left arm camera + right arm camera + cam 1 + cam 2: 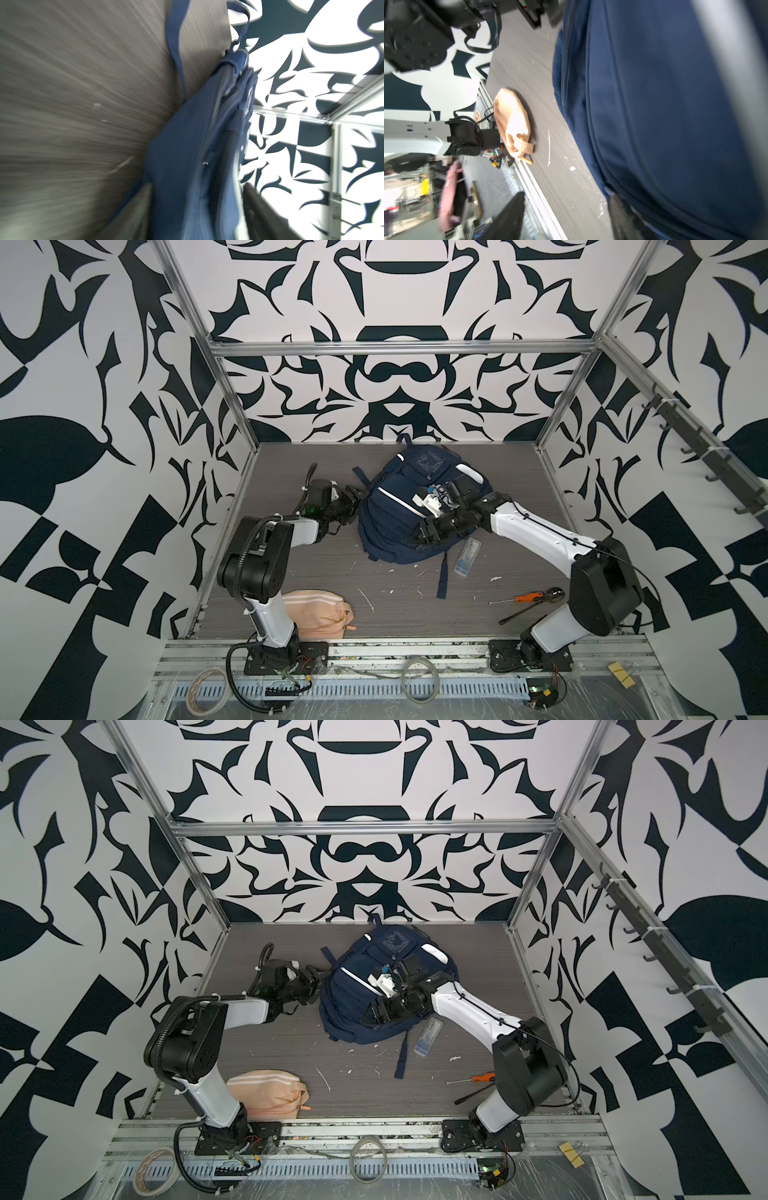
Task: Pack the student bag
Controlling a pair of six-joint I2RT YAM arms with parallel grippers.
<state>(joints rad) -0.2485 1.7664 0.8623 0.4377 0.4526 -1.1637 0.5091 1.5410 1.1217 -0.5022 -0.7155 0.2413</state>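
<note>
The navy backpack (386, 526) lies front up mid-rear on the worktop (311, 572), its long axis running back to front and its carry handle toward the back wall. The left gripper (197, 187) has its fingers spread astride the bag's side fabric. The right gripper (566, 195) has its fingers spread at the bag's front-right edge.

Both top views look steeply down from high over the near edge of the grey table (324, 572), taking in the whole scene. Each wrist camera sits tilted, very close beside the student bag (182, 155), which all four views share.
</note>
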